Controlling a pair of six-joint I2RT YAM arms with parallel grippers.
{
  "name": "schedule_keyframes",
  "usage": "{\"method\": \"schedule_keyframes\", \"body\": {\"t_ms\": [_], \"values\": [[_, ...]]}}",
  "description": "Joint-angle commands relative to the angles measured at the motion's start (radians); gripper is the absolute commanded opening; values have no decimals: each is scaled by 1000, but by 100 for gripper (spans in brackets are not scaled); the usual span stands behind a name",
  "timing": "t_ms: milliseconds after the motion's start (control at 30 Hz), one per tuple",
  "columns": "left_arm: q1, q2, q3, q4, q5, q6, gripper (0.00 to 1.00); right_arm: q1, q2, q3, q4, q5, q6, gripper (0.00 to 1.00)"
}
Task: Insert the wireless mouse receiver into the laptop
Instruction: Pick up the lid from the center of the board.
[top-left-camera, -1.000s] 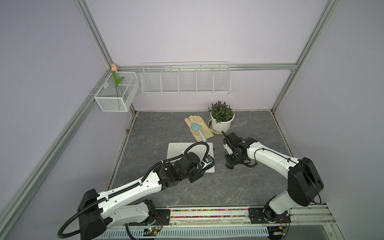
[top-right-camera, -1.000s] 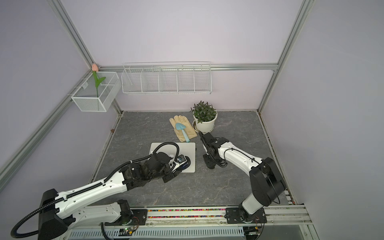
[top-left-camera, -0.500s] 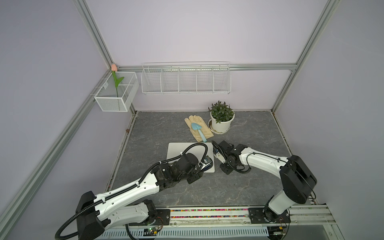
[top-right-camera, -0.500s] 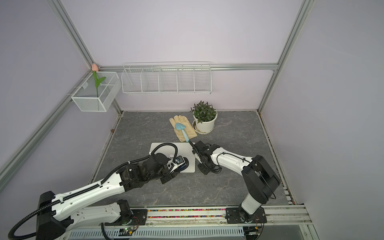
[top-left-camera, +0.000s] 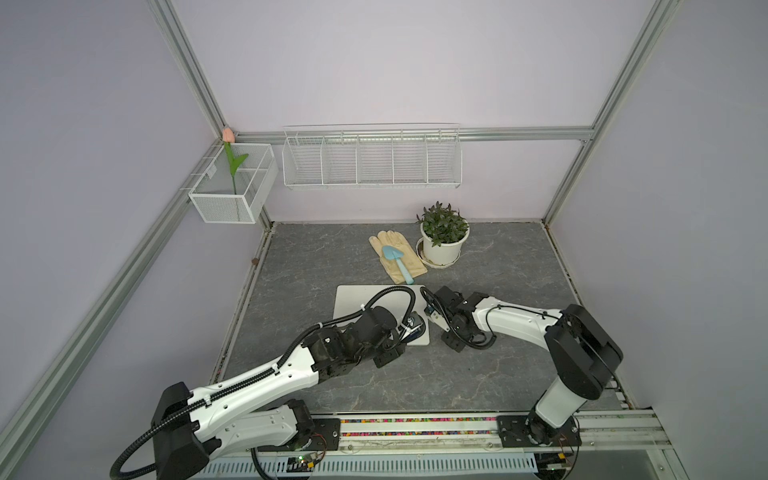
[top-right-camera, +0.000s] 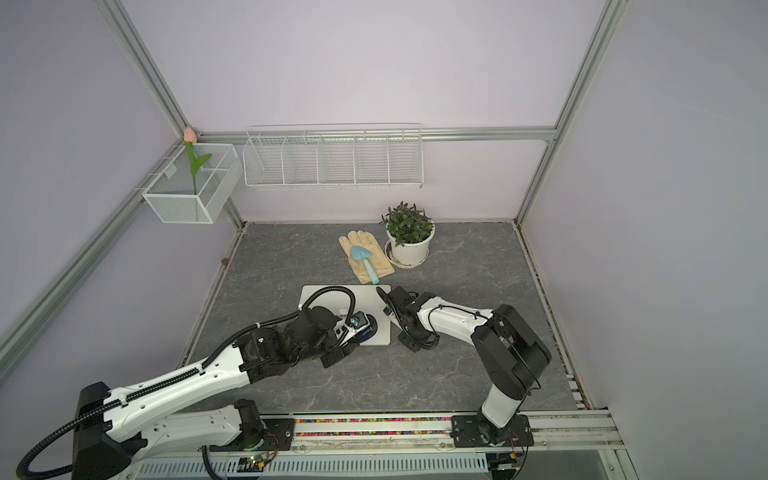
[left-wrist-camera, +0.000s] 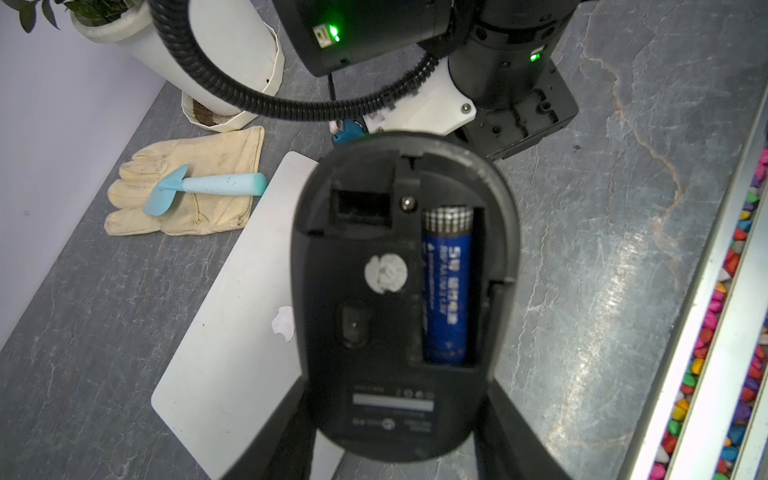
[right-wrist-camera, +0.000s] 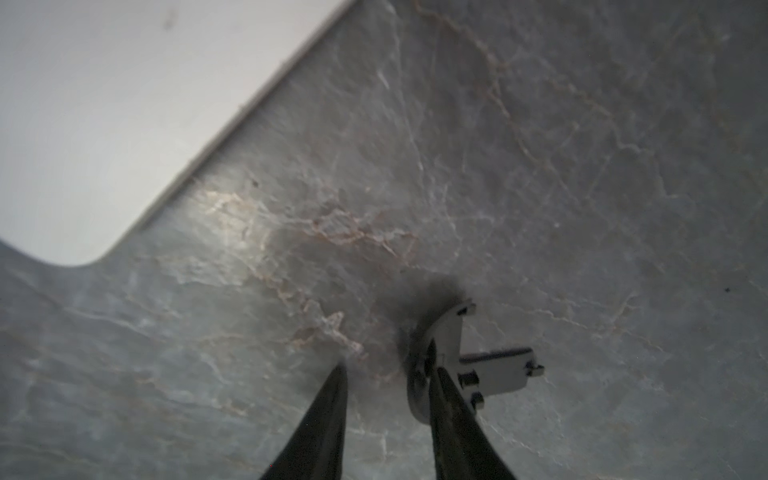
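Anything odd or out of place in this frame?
Yes. The wireless mouse is held underside-up in the left gripper, cover off, battery exposed, the slot beside it empty. A small grey part sits outside the open fingers of the right gripper, not between them.

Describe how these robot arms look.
The left arm and right arm are white shells with bulky black joints. A ribbed black cable runs along the left arm. Fingers are slim, black, pointed. A green light glows on the right arm.
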Motion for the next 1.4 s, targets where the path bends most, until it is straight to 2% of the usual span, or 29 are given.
{"method": "schedule_keyframes", "body": {"t_ms": [0,67,200,400,533,667,767,867,1133,1233,1367], "values": [[0,-4,-11,8,-8,-6,43,-2,25,-18,14,5,-35,34],[0,-1,-10,6,-12,-5,43,-5,29,-18,14,2,-35,32],[0,1,-8,6,-16,-4,43,-12,26,-23,19,-10,-26,21],[0,3,-1,3,-19,-8,43,-31,27,-26,22,-10,-9,16],[0,5,6,1,-21,-11,43,-50,23,-23,23,-13,9,9],[0,13,16,6,-25,-12,43,-69,-11,-7,22,-34,42,7],[0,20,15,24,-25,-13,43,-92,-73,15,20,-100,89,7],[0,31,1,72,-44,-21,43,-149,-181,33,33,-270,158,7],[1,113,-69,299,-128,-45,43,-346,-445,-1,107,-861,400,7],[1,152,-92,362,-149,-53,43,-385,-502,-48,166,-1014,495,7],[1,198,-97,399,-184,-51,43,-414,-554,-88,245,-1157,601,7]]}}
